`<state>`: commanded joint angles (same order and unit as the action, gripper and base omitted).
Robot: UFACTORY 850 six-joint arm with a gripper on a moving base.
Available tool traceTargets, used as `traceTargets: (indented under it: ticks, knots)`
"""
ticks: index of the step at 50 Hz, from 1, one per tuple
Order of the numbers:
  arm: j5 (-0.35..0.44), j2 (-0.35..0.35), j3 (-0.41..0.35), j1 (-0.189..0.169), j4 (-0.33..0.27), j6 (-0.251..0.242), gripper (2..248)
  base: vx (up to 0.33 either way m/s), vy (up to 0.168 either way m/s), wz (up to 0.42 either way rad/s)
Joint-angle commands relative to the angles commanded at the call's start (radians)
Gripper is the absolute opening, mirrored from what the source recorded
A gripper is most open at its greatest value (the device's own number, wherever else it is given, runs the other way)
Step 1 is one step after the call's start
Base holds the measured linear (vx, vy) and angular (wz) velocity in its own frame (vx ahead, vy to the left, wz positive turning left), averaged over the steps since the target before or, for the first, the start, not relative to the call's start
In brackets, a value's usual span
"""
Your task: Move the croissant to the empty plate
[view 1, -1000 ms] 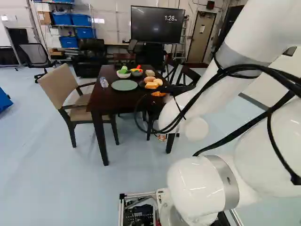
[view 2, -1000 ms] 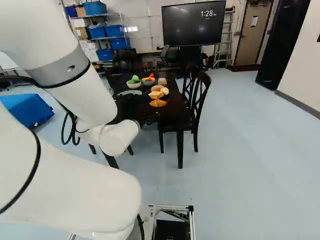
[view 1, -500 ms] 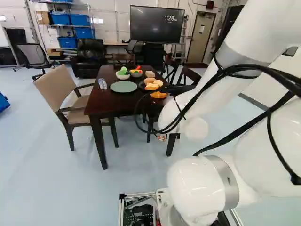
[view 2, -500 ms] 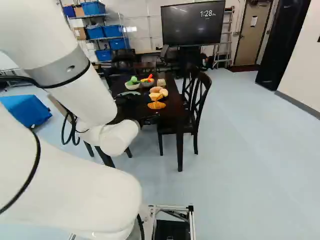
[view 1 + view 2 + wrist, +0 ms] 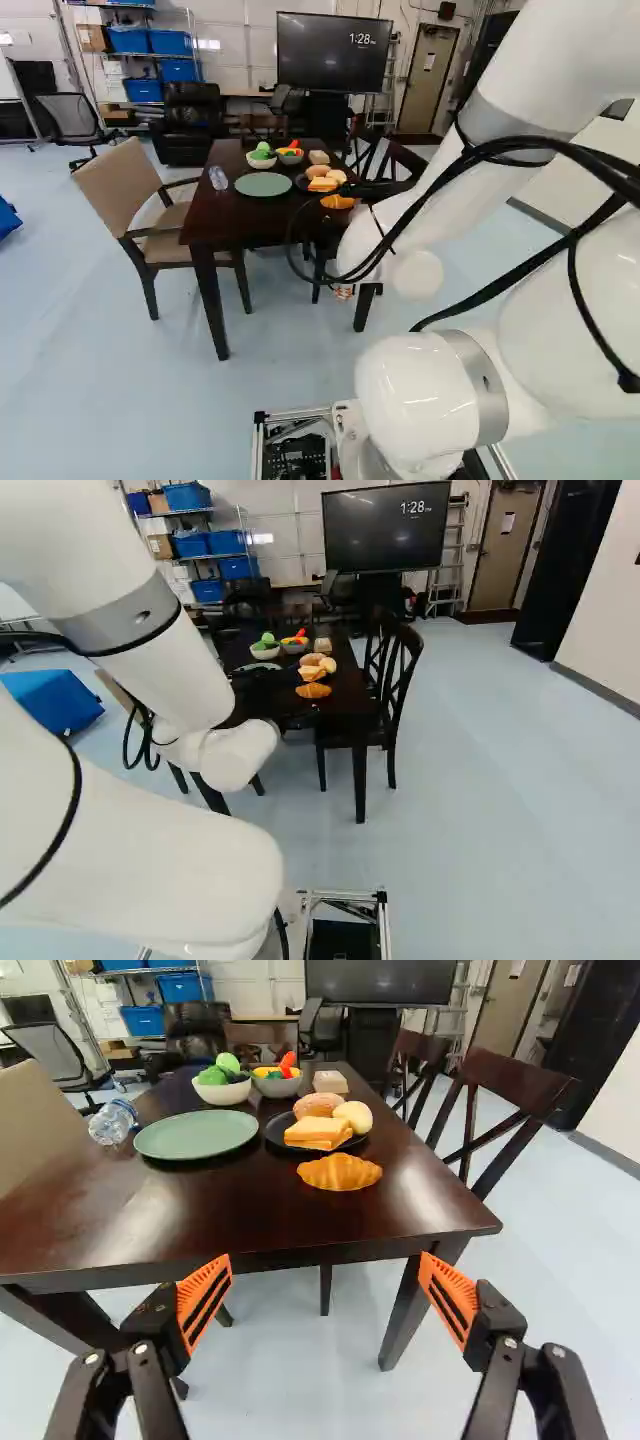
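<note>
Gripper (image 5: 326, 1272), released, being held short of table (image 5: 250, 1215), presumably for alignment; croissant (image 5: 340, 1172) being supported near table's edge; bare green plate (image 5: 196, 1135), farther onto table, apparently being reserved for it.

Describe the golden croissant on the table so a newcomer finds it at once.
Find the dark brown wooden table ahead of the open black gripper with orange pads. On the near side of its round black plate lies the ridged, crescent-shaped, golden-orange croissant. Unlike the rounded and squared foods on that plate, it rests directly on the wood.
</note>
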<state>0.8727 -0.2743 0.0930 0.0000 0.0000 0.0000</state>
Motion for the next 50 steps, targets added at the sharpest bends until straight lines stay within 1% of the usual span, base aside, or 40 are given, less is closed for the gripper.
traceTargets:
  ticks: [31, 50]
  knots:
    - [0.000, 0.084, 0.146, 0.000, 0.000, 0.000, 247, 0.000, 0.000, 0.000]
    - [-0.007, 0.131, 0.237, -0.006, 0.000, 0.000, 247, 0.000, 0.000, 0.000]
